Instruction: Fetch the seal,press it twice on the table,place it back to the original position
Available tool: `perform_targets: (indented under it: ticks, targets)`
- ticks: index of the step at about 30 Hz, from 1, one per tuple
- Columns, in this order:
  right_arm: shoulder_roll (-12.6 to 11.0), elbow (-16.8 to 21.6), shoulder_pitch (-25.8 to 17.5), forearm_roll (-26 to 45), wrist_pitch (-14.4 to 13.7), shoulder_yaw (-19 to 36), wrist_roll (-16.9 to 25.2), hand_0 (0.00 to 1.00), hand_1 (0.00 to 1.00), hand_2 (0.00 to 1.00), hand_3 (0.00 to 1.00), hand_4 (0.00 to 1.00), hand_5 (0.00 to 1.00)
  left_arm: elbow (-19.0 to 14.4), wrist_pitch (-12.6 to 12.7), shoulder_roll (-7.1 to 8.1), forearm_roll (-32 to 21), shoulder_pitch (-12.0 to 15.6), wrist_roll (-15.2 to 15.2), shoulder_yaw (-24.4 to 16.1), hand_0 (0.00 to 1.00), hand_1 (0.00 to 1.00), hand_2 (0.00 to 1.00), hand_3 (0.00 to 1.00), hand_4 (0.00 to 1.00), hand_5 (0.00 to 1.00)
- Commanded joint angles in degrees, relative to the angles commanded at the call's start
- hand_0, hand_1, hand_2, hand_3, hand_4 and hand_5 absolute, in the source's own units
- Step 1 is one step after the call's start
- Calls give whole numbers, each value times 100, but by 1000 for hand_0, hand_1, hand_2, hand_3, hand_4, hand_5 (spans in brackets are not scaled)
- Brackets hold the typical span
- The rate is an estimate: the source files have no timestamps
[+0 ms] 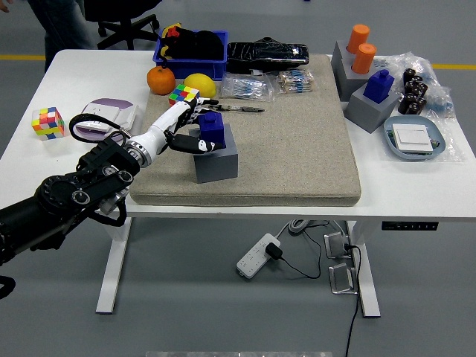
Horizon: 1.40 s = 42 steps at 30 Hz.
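Reaching in from the left, the left hand (187,128) has its fingers cupped around the blue seal (213,130) — seated in its grey holder (216,161) on the mat — so lifting, both presses and the return all remain.

The scene is evenly and brightly lit, apparently from overhead. The white table (416,190) reads clean without blown-out patches. Shadows are soft and short: a faint one lies under the table on the grey floor (223,312), and a thin dark edge runs beneath the mat (297,149). The black plastic bag (266,53) at the far side shows small glints of glare. Focus is sharp across the table; the left arm (67,197) looks slightly soft at its near end. Straight edges bend a little toward the corners.
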Motion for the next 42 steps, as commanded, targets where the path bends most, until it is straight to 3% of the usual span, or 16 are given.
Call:
perform_targets:
  ticks: [15,16,21,22,42]
  targets:
    - [4,2,4,-1,1,-6,-2,836,732,699,712,747,514,113,37,-111,130,47,96,-67,721,701,659,738,837,2]
    - [3,4,4,3,0,-6,-1,835,731,699,712,747,514,129,38,-121,146,49,114,-71,700,669,610,673,787,2]
    - [6,7,9,6,-1,-11,0,835,731,699,712,747,514,179,53,-161,155,58,154,-77,700,669,610,673,787,2]
    - [8,7,9,7,-2,-11,0,835,731,700,712,747,514,183,62,-168,151,57,158,-77,686,631,572,635,757,2]
    - [28,2,3,8,-7,15,2,836,730,699,712,747,514,151,37,-168,30,23,267,-152,667,572,546,593,736,2]
